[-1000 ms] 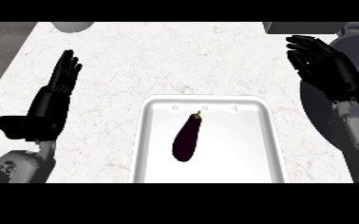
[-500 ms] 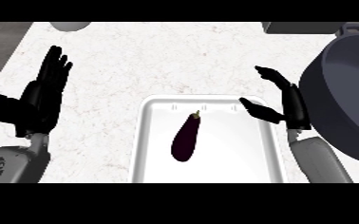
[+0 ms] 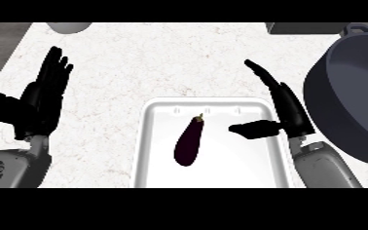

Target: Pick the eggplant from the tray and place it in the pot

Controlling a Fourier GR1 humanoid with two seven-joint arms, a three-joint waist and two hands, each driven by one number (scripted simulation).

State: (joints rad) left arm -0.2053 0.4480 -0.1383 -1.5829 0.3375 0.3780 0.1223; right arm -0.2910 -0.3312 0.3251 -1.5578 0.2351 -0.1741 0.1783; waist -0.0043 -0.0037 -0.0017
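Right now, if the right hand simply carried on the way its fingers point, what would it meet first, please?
The right hand points up-left across bare counter, away from the eggplant and pot. That way looks free as far as visible, though height is unclear.

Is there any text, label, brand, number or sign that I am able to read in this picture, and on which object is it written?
None: no text shows anywhere in the head view.
The white tray has only three small slots near its far rim, no letters.
The eggplant, the dark pot, the marbled counter and both the left robot hand and right robot hand carry no marks.
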